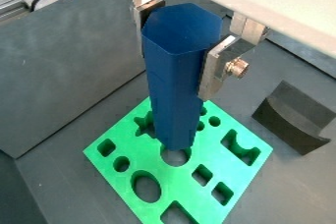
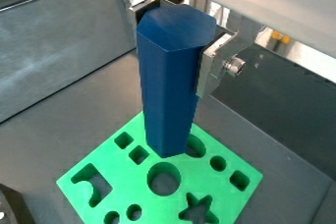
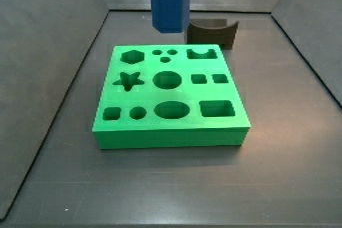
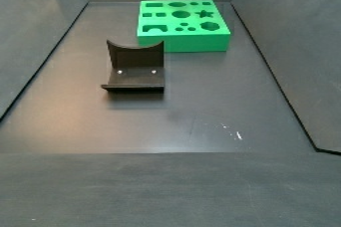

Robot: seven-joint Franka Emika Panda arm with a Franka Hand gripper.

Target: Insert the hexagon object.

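Note:
My gripper (image 1: 184, 36) is shut on the upper part of the hexagon object (image 1: 178, 90), a long blue rod with six flat sides, held upright; both also show in a wrist view, gripper (image 2: 180, 33) and rod (image 2: 168, 90). One silver finger (image 1: 221, 61) presses a flat side. The green block with shaped holes (image 1: 182, 169) lies below. In a side view the rod (image 3: 168, 0) hangs above the far part of the block (image 3: 194, 92), apart from it. The hexagonal hole (image 3: 127, 55) sits at the block's far left corner. The gripper is out of view in both side views.
A dark grey block with a curved notch (image 3: 214, 35) stands just behind the green block; it also shows in a wrist view (image 1: 296, 118) and in a side view (image 4: 134, 72). Grey sloping walls (image 3: 54, 82) enclose the dark floor (image 4: 173, 121).

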